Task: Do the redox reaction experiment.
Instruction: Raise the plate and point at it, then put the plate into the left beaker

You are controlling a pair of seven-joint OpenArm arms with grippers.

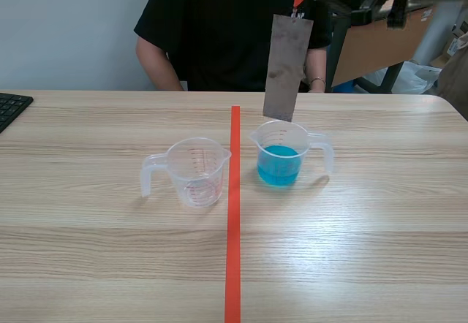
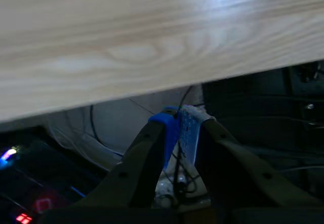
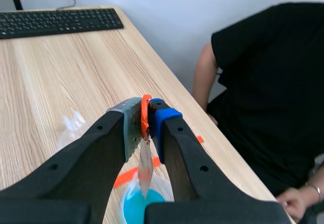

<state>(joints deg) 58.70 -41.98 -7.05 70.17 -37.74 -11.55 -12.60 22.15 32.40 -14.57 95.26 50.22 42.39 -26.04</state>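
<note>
Pinched tight in the right gripper (image 3: 147, 116), high over the far right part of the table (image 1: 380, 213): the orange-red tab (image 3: 146, 110) at the top of a dull brown-grey metal strip (image 1: 285, 67). Strip hanging almost straight down, slightly tilted, its lower end at about rim level of the measuring cup with blue liquid (image 1: 280, 158), above the liquid and not in it. That cup upright just right of the orange-red tape line (image 1: 233, 221), handle turned to the right, liquid filling roughly the lower half. Just left of the line, level with it and well apart from the strip: an empty measuring cup (image 1: 194, 172), clear, upright, handle turned to the left. Left gripper (image 2: 177, 127) down below the near edge of the table, fingers closed with the blue pads (image 2: 169, 133) meeting and nothing between them, dark cables (image 2: 101, 133) behind. At the far left edge of the table, the corner of a black keyboard (image 1: 10, 108). Across the far side, a seated person (image 1: 227, 31) in a black shirt, forearms near the table edge.
</note>
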